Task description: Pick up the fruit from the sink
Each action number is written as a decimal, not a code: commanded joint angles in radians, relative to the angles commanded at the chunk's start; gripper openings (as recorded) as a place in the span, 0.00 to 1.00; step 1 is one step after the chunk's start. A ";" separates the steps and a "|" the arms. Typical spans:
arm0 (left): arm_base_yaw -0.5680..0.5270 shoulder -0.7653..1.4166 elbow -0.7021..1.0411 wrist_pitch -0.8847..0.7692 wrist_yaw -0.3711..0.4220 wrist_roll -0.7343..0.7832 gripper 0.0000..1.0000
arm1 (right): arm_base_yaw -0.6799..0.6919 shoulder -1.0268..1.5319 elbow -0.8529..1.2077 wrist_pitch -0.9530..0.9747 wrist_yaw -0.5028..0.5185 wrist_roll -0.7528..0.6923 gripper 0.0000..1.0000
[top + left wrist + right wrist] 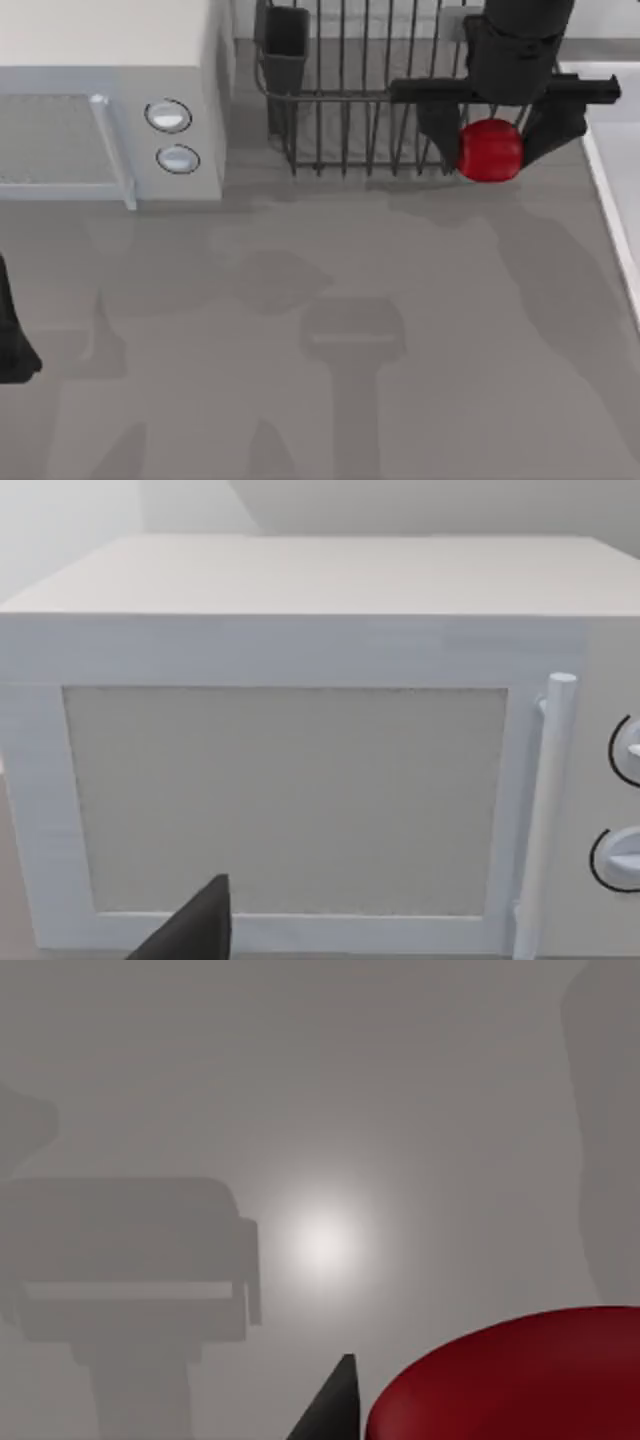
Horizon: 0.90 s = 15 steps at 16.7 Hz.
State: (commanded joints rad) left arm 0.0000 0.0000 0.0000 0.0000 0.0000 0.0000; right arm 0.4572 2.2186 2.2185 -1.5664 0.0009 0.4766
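Fruit [489,151] between right gripper's [490,140] fingers — dish rack [350,90] just behind.

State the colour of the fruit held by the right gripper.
Glossy red; the fruit shows best in the top view, between the right gripper's fingers.

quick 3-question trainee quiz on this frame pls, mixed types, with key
1. True or false: the fruit lies in the sink.
2. Which gripper holds the fruit? A) left B) right
3. Fill in: the white box at the table's top left, with two knobs, is a ____.

Key: 1 false, it is held between the right gripper's fingers, by the dish rack and left of the sink. 2 B; the left gripper is parked at the table's left edge. 3 microwave.
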 joint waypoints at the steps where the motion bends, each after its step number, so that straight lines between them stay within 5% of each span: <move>1: 0.000 0.000 0.000 0.000 0.000 0.000 1.00 | 0.045 -0.009 -0.018 0.007 0.001 0.045 0.00; 10: 0.000 0.000 0.000 0.000 0.000 0.000 1.00 | 0.115 -0.022 -0.065 0.035 0.000 0.118 0.00; 15: 0.000 0.000 0.000 0.000 0.000 0.000 1.00 | 0.117 -0.027 -0.266 0.235 0.001 0.119 0.00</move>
State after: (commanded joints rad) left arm 0.0000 0.0000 0.0000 0.0000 0.0000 0.0000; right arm 0.5742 2.1918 1.9527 -1.3311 0.0018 0.5953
